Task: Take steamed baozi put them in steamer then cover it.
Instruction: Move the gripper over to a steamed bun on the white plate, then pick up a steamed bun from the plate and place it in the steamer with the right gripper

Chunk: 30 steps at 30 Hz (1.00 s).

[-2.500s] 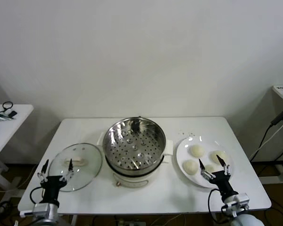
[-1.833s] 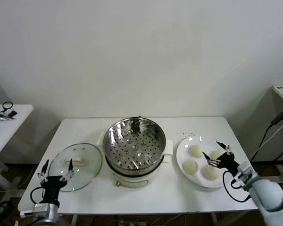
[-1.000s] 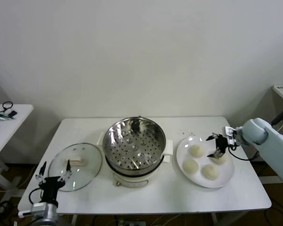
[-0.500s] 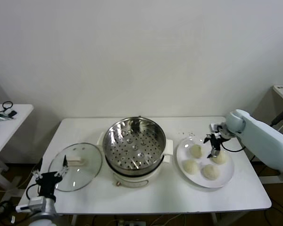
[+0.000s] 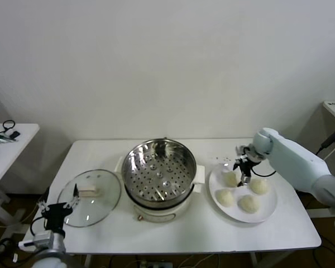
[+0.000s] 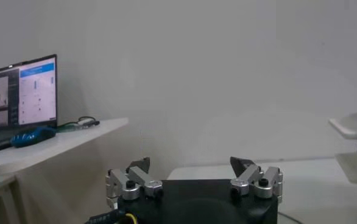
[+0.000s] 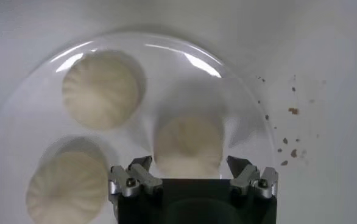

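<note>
Several cream-white baozi lie on a white plate (image 5: pixel 269 207) to the right of the steamer (image 5: pixel 159 173), whose shiny perforated basket holds nothing. My right gripper (image 5: pixel 244 167) hangs open just above the plate's back-left baozi (image 5: pixel 230 178). In the right wrist view that baozi (image 7: pixel 187 146) lies between the spread fingers of the right gripper (image 7: pixel 190 165), untouched, with two more baozi (image 7: pixel 102 91) (image 7: pixel 66 185) beside it. The glass cover (image 5: pixel 89 195) lies flat on the table left of the steamer. My left gripper (image 5: pixel 56 209) (image 6: pixel 190 164) waits open at the cover's front-left edge, holding nothing.
The white table (image 5: pixel 184 234) has small crumbs (image 7: pixel 291 111) by the plate's far side. A low side table (image 5: pixel 5 142) with cables stands to the left. In the left wrist view another table carries a laptop (image 6: pixel 20 91). Cables hang at the far right.
My right arm has come down over the plate and slid left to the back-left baozi. The left gripper has drifted slightly left.
</note>
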Each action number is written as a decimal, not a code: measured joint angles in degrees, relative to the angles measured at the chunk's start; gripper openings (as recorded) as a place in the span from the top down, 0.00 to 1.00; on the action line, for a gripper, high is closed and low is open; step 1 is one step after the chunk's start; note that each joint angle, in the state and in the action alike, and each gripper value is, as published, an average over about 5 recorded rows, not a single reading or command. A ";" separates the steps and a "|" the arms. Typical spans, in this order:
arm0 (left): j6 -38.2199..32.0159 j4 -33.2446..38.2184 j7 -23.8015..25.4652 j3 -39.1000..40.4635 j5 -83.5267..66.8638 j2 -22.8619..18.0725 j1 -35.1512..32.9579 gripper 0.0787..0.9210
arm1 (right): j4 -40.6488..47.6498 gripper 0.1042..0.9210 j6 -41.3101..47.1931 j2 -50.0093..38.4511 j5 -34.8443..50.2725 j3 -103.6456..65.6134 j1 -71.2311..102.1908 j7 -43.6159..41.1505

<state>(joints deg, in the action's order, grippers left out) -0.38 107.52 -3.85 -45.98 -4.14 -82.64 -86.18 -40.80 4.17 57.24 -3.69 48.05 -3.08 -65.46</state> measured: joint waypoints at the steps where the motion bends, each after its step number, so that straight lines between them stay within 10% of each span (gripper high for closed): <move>1: 0.02 -0.03 -0.02 0.00 -0.01 0.00 0.06 0.12 | 0.35 0.12 -0.12 0.29 -0.16 0.01 -0.02 -0.05; 30: 0.20 0.66 0.12 -0.07 -0.16 0.42 -0.61 0.12 | -5.73 0.27 -6.80 -1.44 3.91 8.28 -10.73 -3.57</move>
<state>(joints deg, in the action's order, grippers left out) -0.19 108.18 -3.73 -46.05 -4.29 -82.23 -86.79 -46.53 -2.63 55.80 0.22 56.32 -13.81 -69.03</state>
